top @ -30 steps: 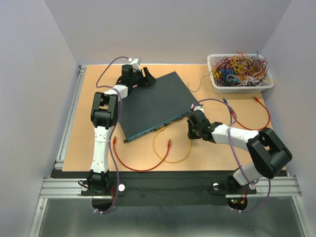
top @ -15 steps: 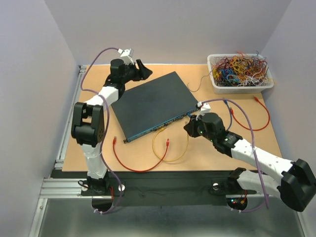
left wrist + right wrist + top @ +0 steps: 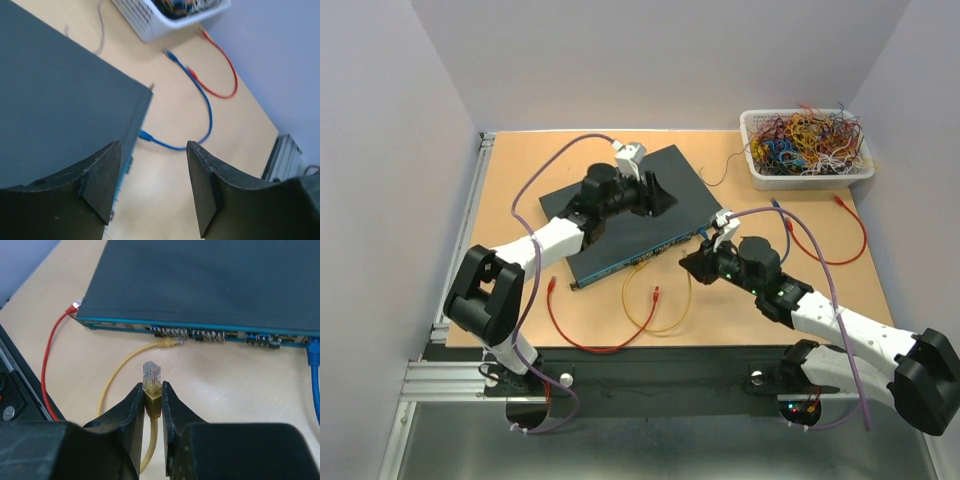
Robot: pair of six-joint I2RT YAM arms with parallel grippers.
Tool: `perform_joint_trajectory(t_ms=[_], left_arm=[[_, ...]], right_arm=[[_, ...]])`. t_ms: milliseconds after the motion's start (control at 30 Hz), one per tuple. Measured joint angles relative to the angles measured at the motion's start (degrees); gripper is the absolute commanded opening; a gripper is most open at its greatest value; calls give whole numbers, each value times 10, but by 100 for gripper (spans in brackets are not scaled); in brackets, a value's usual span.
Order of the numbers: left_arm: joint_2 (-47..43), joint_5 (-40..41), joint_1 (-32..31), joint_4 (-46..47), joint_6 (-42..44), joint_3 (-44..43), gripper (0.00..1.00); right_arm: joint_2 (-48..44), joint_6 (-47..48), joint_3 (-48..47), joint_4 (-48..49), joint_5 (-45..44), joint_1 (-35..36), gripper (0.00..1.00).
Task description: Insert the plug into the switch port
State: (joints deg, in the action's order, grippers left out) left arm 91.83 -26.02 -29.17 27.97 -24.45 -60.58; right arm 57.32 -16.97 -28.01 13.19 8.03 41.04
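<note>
Tan table (image 3: pixel 500 190) carries the dark teal switch box (image 3: pixel 210 280). Since a second ago the left gripper (image 3: pixel 151 167) has swung from the box's far corner to over its lid, jaws apart and empty, probably to brace it. The right gripper (image 3: pixel 152 396) pinches the yellow plug (image 3: pixel 152 374) near the switch port row (image 3: pixel 210 334).

Lab bench: walled wooden table (image 3: pixel 506 158) on aluminium rails (image 3: pixel 445 378).
</note>
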Motion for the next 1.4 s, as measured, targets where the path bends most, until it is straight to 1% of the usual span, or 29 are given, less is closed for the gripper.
perform_joint_trajectory(t_ms=[33, 167, 467, 767, 933, 1000, 1033, 1133, 1200, 1267, 1300, 1400], left_arm=[[-1, 4, -16, -7, -1, 9, 63], [-6, 22, -62, -35, -3, 33, 63], [-56, 76, -137, -80, -3, 51, 63], [-62, 138, -185, -121, -3, 51, 61], [-65, 170, -200, -122, -14, 50, 56], [-66, 183, -207, -122, -17, 50, 51], [-66, 190, -211, -122, -19, 50, 44], [-66, 204, -221, -124, -23, 45, 33], [-66, 216, -229, -125, -27, 41, 13], [-66, 219, -233, -125, -27, 38, 3], [-66, 223, -235, -126, -27, 35, 0], [-66, 228, -237, -127, -29, 32, 0]], right_arm=[[0, 3, 0, 10, 2, 1, 0], [0, 10, 0, 34, 4, 5, 0], [8, 23, 0, 44, 0, 7, 0], [0, 24, 0, 43, -28, 7, 0], [-23, 24, 0, 27, -54, 10, 0], [-26, 24, 0, 24, -63, 11, 0], [-27, 24, 0, 23, -66, 12, 0], [-27, 22, 0, 21, -73, 14, 0], [-29, 21, 0, 20, -77, 14, 0], [-29, 18, 0, 20, -80, 14, 0], [-30, 17, 0, 20, -83, 14, 0], [-32, 12, 0, 22, -89, 15, 1]])
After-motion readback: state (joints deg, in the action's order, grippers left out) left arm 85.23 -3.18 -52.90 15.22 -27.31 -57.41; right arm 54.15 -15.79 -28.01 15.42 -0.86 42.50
